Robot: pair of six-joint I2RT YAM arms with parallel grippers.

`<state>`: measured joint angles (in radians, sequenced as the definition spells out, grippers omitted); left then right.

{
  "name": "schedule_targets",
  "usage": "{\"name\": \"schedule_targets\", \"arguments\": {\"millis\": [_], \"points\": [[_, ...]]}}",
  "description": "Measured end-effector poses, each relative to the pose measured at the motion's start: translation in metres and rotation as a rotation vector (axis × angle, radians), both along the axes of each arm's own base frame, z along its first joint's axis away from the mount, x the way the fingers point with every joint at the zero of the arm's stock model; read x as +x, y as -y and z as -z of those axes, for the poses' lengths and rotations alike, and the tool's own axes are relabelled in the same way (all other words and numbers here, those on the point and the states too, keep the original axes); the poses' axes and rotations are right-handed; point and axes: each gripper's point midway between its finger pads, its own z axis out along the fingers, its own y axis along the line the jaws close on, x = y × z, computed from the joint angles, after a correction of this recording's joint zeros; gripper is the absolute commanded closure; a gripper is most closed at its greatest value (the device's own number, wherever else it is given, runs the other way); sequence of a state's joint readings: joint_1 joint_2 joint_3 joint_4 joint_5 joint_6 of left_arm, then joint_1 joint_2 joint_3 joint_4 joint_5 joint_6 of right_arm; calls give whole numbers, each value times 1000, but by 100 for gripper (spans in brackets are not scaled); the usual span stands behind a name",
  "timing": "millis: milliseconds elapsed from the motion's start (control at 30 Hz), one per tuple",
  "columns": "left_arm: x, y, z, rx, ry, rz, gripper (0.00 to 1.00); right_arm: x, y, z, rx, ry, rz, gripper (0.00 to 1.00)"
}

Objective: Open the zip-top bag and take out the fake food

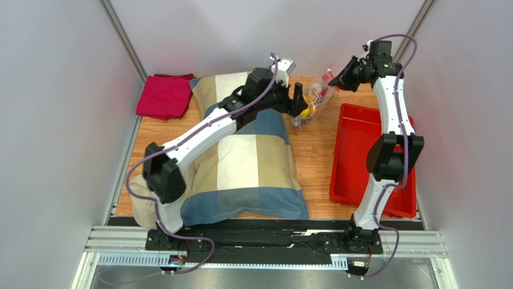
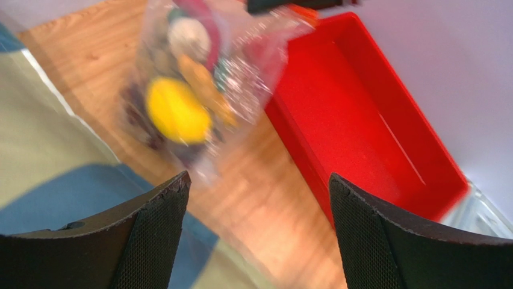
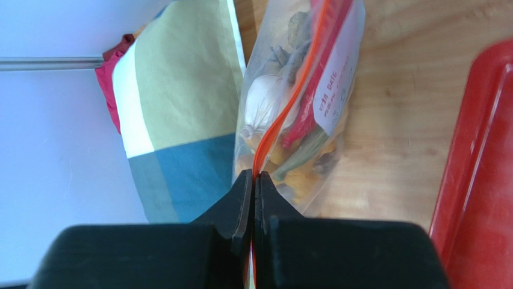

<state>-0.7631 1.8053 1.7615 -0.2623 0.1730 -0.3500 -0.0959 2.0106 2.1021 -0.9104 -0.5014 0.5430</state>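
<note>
The zip-top bag [image 1: 312, 103] hangs above the wooden table between my two grippers, clear plastic with a red-orange zip strip [image 3: 288, 108] and a white label [image 3: 337, 84]. The fake food shows inside it: a yellow lemon [image 2: 177, 111], a long green vegetable [image 3: 304, 152] and beige and orange bits. My right gripper [image 3: 254, 176] is shut on the bag's zip edge and holds it up; it also shows in the top view [image 1: 335, 77]. My left gripper [image 2: 258, 183] is open and empty, just left of the bag, and shows in the top view [image 1: 297, 99].
A red tray [image 1: 361, 156] lies on the right of the table. A large striped pillow [image 1: 253, 156] covers the left and middle. A red cloth [image 1: 164, 96] lies at the far left corner. Grey walls close in both sides.
</note>
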Motion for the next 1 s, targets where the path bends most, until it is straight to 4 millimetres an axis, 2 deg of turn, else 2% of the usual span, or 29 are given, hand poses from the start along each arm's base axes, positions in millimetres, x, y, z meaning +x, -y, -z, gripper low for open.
{"name": "schedule_targets", "arguments": {"millis": [100, 200, 333, 433, 500, 567, 600, 667, 700, 900, 933, 967, 1000], "points": [[29, 27, 10, 2, 44, -10, 10, -21, -6, -11, -25, -26, 29, 100], [39, 47, 20, 18, 101, 0, 9, -37, -12, -12, -47, -72, 58, 100], [30, 71, 26, 28, 164, 47, 5, -53, -28, -4, -84, -141, 73, 100], [21, 85, 23, 21, 212, 84, 3, -65, -42, 4, -106, -199, 71, 100], [16, 92, 21, 17, 236, 96, 4, -71, -48, 5, -109, -218, 71, 100], [13, 97, 18, 8, 255, 97, 8, -78, -54, 5, -106, -234, 72, 100], [13, 99, 17, 3, 261, 95, 12, -82, -55, 5, -104, -241, 75, 100], [16, 98, 18, 6, 269, 75, 30, -88, -55, 3, -99, -248, 91, 99], [18, 97, 18, 7, 267, 64, 46, -90, -55, 2, -99, -249, 98, 99], [19, 97, 29, 30, 254, 52, 60, -95, -46, 7, -107, -252, 174, 99], [18, 97, 31, 34, 249, 54, 65, -96, -45, 9, -108, -255, 181, 99], [18, 96, 32, 38, 245, 53, 74, -96, -45, 10, -109, -258, 185, 99], [18, 96, 35, 44, 242, 52, 92, -96, -45, 12, -111, -261, 191, 99]]}}
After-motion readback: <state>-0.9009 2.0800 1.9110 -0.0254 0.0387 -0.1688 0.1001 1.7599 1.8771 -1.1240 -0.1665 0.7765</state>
